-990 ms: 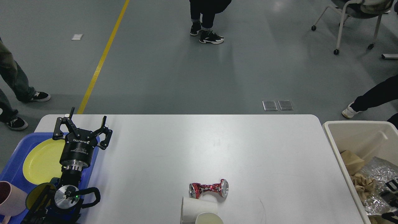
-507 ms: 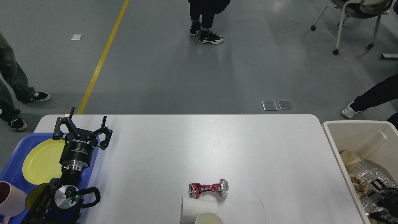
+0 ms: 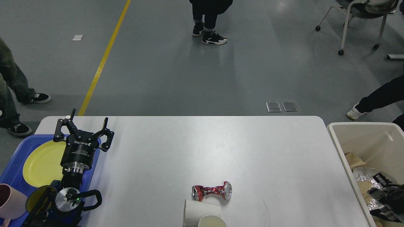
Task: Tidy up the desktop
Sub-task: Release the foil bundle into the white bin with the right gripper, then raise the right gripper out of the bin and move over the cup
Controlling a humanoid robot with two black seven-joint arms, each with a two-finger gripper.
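The white desktop (image 3: 202, 148) fills the lower middle of the head view. A crushed red can (image 3: 212, 192) lies on it near the front edge. Just in front of the can, a white paper cup (image 3: 199, 211) lies on its side, with a second pale cup rim (image 3: 212, 221) at the frame's bottom. My left gripper (image 3: 90, 118) is open and empty above the desktop's far left, at the blue tray's right edge. My right gripper (image 3: 383, 195) is a dark shape low inside the beige bin, and its fingers cannot be told apart.
The blue tray (image 3: 14, 157) at the left holds a yellow plate (image 3: 42, 162), a pink mug (image 3: 9, 203) and a yellow cup (image 3: 34, 198). The beige bin (image 3: 356, 135) at the right holds crumpled paper and foil (image 3: 363, 173). People stand around on the floor.
My right gripper has come further into view, moving left inside the bin over the foil. My left arm has not moved. The person at the left has shifted his feet.
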